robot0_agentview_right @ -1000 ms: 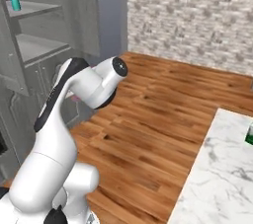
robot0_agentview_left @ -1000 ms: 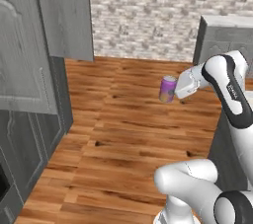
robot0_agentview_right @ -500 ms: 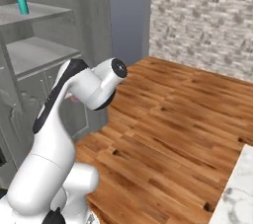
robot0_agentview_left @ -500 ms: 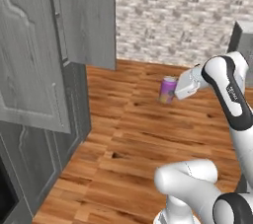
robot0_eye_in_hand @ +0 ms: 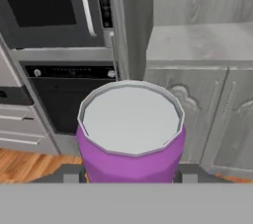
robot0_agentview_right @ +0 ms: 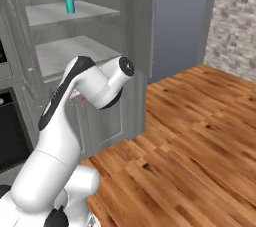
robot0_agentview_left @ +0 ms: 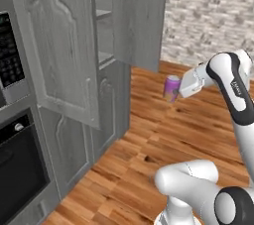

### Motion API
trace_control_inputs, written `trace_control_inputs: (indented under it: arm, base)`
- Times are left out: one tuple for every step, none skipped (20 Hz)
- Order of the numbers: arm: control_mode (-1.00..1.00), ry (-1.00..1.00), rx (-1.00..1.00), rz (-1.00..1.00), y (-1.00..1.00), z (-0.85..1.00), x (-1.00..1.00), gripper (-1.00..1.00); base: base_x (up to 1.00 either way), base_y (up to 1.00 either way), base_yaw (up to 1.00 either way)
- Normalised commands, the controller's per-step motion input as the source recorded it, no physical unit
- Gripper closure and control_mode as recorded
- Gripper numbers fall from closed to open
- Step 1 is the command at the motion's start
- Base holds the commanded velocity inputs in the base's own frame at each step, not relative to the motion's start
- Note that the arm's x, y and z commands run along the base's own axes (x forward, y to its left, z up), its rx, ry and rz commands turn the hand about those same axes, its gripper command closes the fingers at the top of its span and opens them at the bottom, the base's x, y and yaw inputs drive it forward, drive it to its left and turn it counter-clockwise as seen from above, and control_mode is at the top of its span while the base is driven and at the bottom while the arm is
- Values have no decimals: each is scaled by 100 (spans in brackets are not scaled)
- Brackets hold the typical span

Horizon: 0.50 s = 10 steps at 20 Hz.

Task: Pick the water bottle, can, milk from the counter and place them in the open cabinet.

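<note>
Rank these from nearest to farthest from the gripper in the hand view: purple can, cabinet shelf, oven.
1. The purple can, held in the gripper.
2. The cabinet shelf, ahead on the right.
3. The oven, to the left; too close to call against the shelf.

Home kitchen: built-in oven (robot0_eye_in_hand: 64,94) at 9 o'clock, grey wood cabinet (robot0_agentview_left: 134,16), wood floor (robot0_agentview_right: 200,136), stone wall (robot0_agentview_left: 208,16).

The purple can (robot0_eye_in_hand: 131,136) sits upright in the air before the open cabinet (robot0_agentview_right: 75,51), whose upper shelf holds the teal water bottle (robot0_agentview_right: 69,0).
</note>
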Motion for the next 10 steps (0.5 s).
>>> trace_control_inputs:
  arm:
    - [100, 0, 0, 0, 0, 0, 0, 100]
    - [100, 0, 0, 0, 0, 0, 0, 100]
    - [100, 0, 0, 0, 0, 0, 0, 100]
    - [100, 0, 0, 0, 0, 0, 0, 100]
    - [100, 0, 0, 0, 0, 0, 0, 100]
    - [100, 0, 0, 0, 0, 0, 0, 100]
    - [100, 0, 0, 0, 0, 0, 0, 100]
    - [100, 0, 0, 0, 0, 0, 0, 100]
    - [100, 0, 0, 0, 0, 0, 0, 100]
    - [100, 0, 0, 0, 0, 0, 0, 100]
  base:
    - [0, 0, 53]
    - [0, -1, 51]
    - [3, -26, 47]
    - [5, -45, 42]
    - [6, -51, 39]
    - [6, -54, 38]
    - [18, -54, 38]
    - [26, -50, 38]
    - [38, -44, 36]
    - [41, -40, 34]
